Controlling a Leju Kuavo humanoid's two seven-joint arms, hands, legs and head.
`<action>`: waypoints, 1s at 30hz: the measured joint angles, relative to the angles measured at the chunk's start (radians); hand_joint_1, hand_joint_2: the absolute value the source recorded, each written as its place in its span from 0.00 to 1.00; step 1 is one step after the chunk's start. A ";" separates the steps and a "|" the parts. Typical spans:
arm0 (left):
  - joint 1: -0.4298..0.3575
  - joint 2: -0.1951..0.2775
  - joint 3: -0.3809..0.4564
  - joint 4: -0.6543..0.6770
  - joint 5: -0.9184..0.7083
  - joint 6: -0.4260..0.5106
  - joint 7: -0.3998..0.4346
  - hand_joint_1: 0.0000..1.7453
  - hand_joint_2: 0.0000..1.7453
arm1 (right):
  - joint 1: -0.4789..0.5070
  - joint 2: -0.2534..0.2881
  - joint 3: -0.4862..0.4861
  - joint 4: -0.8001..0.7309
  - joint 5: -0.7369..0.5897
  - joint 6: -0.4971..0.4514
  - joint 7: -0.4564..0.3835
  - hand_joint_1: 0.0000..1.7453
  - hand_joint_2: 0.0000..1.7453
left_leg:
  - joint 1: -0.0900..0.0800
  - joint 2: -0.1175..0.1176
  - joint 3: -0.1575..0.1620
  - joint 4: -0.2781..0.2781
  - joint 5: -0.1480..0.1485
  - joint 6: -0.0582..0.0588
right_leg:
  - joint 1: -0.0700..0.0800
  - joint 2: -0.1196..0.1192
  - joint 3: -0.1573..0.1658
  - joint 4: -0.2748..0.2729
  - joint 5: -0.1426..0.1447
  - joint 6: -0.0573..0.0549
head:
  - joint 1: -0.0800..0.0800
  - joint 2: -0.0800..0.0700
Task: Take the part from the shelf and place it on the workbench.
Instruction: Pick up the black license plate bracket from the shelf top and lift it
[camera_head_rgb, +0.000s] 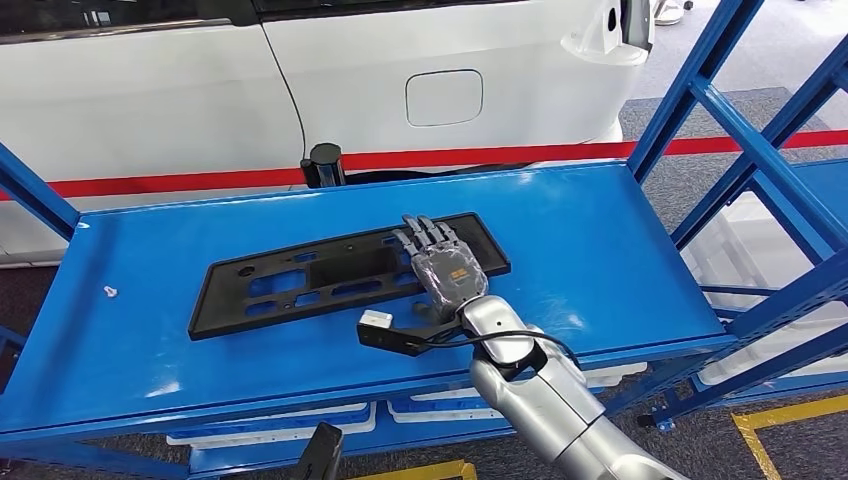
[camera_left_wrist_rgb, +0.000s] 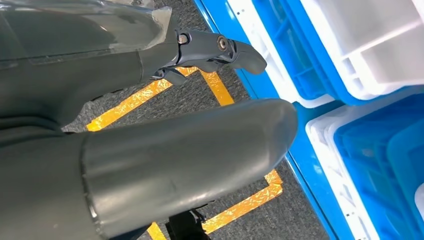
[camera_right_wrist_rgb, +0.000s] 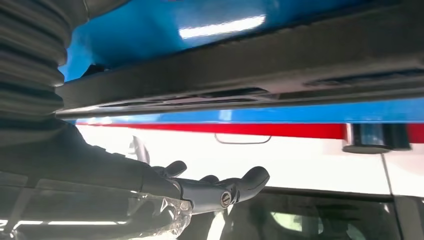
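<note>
**Flat part, poor purchase**

The part (camera_head_rgb: 345, 275) lies flat mid-frame on the blue shelf (camera_head_rgb: 600, 260). The right hand (camera_head_rgb: 440, 262) hovers at its right end, fingers extended, holding nothing. Thin edges could slip during lifting. Left hand (camera_left_wrist_rgb: 165, 150): grip unclear.

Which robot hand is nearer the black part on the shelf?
Right. The right robot hand lies over the black part near its right end. The left robot hand hangs low beside the shelf, over floor and bins.
</note>
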 joint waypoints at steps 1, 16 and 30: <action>0.000 0.000 0.000 0.000 -0.002 -0.001 0.001 0.00 0.00 | 0.000 0.000 -0.001 0.002 0.016 0.000 0.004 0.00 1.00 | 0.000 0.000 0.000 0.000 0.000 0.000 | 0.000 0.000 0.000 0.000 0.000 0.000 | 0.000 0.000; -0.004 0.001 -0.011 0.000 -0.003 -0.002 0.001 0.00 0.00 | 0.000 -0.001 -0.009 0.015 0.041 -0.001 0.008 0.00 1.00 | 0.000 0.000 0.001 0.000 0.000 0.000 | 0.000 0.000 0.000 0.000 0.000 0.000 | 0.000 0.000; -0.005 0.002 -0.015 0.000 -0.014 -0.002 -0.003 0.00 0.00 | 0.001 -0.001 -0.012 0.033 0.116 -0.050 0.021 0.99 1.00 | 0.000 0.000 0.000 0.000 0.000 0.000 | 0.000 0.000 0.000 0.000 0.000 0.000 | 0.000 0.000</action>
